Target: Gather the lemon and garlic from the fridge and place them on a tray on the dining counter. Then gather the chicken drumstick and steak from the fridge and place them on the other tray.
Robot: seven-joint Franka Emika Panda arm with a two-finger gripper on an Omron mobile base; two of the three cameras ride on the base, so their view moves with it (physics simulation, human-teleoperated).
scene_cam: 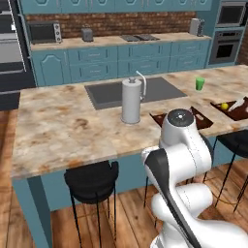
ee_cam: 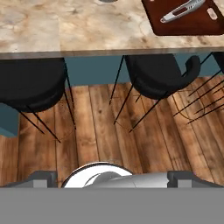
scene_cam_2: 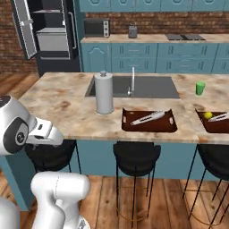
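The lemon (scene_cam_2: 208, 115) lies on the right-hand dark brown tray (scene_cam_2: 215, 127) on the dining counter (scene_cam_2: 67, 107), beside a pale utensil. From the left base view the lemon (scene_cam: 224, 105) and that tray (scene_cam: 237, 114) sit at the far right. The other tray (scene_cam_2: 159, 126) holds only silver tongs, and its corner tops the hand view (ee_cam: 192, 27). The fridge (scene_cam_2: 51, 38) stands at the back left with its door swung open. My gripper (ee_cam: 112, 179) is open, its fingertips wide apart over the wooden floor in front of the counter. The garlic, chicken drumstick and steak are out of view.
A paper towel roll (scene_cam_2: 104, 93) stands beside the inset sink (scene_cam_2: 147, 87), with a green cup (scene_cam_2: 200, 88) further right. Black stools (scene_cam_2: 136, 156) line the counter's near side. My arm (scene_cam: 181, 145) partly hides the nearer tray.
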